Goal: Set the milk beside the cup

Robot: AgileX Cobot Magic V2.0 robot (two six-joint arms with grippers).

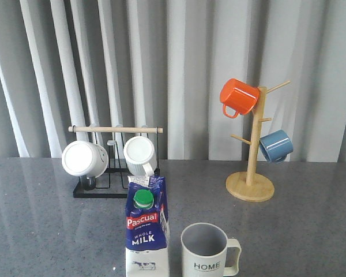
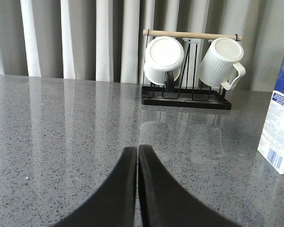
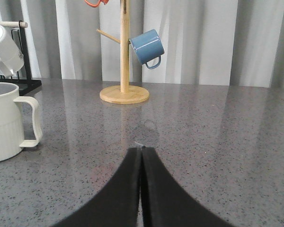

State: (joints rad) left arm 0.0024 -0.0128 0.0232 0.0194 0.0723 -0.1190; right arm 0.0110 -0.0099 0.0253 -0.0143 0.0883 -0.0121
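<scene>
The milk [image 1: 146,231], a blue-and-white carton with a green cap and red "Pascual" label, stands upright at the front of the table, just left of the cup [image 1: 206,252]. The cup is cream-white with a grey inside, "HOME" lettering and its handle to the right. A small gap separates them. The carton's edge shows in the left wrist view [image 2: 280,118]; the cup shows in the right wrist view [image 3: 7,120]. My left gripper [image 2: 137,150] is shut and empty, low over the table left of the carton. My right gripper [image 3: 141,151] is shut and empty, right of the cup. Neither gripper shows in the front view.
A black wire rack [image 1: 112,187] with a wooden bar holds two white mugs [image 1: 84,158] behind the carton. A wooden mug tree [image 1: 251,186] at the back right carries an orange mug [image 1: 239,96] and a blue mug [image 1: 275,145]. Grey curtains hang behind the table.
</scene>
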